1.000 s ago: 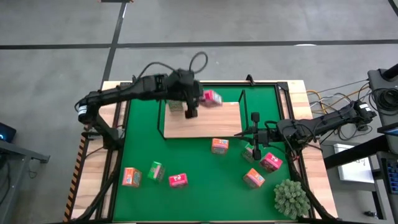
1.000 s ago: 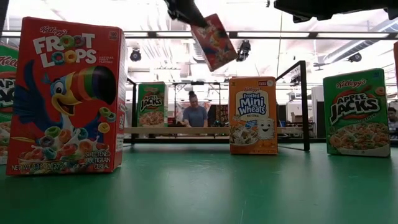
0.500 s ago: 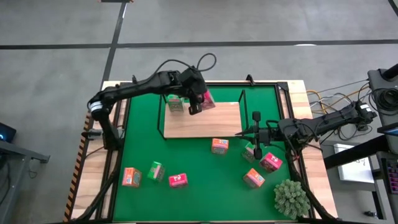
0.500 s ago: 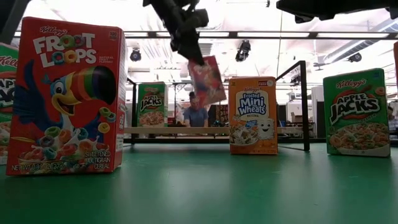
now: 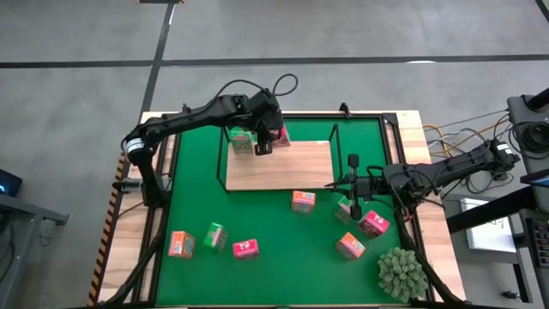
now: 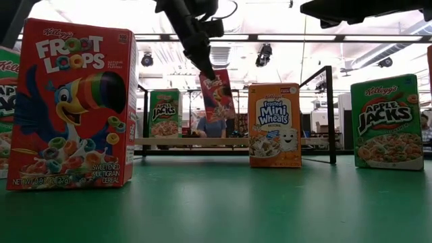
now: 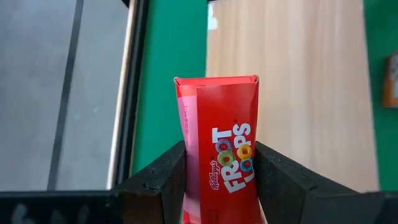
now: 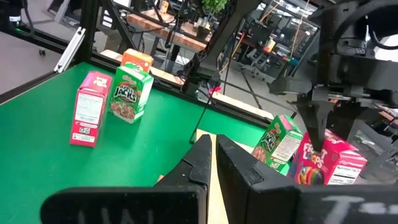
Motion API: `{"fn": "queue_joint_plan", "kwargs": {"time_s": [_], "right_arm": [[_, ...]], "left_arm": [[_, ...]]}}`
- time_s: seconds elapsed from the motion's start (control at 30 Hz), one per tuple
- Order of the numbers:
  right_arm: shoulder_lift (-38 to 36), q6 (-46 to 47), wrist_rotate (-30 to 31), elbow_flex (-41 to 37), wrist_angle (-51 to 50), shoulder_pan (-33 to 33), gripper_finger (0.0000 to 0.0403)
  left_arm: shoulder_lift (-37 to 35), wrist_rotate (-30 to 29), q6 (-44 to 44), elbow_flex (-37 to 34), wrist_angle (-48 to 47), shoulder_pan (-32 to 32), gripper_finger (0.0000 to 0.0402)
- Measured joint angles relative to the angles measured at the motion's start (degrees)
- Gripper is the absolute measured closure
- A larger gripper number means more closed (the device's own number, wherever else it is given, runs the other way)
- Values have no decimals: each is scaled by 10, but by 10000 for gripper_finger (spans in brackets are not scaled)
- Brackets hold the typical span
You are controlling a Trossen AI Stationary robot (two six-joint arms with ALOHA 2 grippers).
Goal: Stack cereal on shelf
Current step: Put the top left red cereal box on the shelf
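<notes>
Box [image 6: 217, 95] upright — long axis vertical

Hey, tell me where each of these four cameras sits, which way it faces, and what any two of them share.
High view: above the table, looking straight down; both arms show, left gripper over the shelf.
Low view: at mat height, looking level into the room; the left arm comes down from above.
Left wrist view: on the left wrist, looking down past its fingers onto the shelf.
Right wrist view: on the right wrist, looking across the mat past the shut right gripper.
Shared: all four show the held red Froot Loops box.
</notes>
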Motion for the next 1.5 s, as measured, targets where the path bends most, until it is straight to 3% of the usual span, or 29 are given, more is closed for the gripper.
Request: {"fn": "queue_joint_plan", "kwargs": {"time_s": [0.73, 1.2, 1.5], "right_arm": [[-14, -40, 14, 1, -1, -2, 390], [-14, -39, 14, 1, -1, -2, 390], [-14, -39, 15, 1, -1, -2, 390]], "left_arm": [[57, 14, 8, 0, 2, 11, 248], [61, 12, 9, 0, 6, 11, 186], [52, 12, 14, 35, -26, 10, 180]]}}
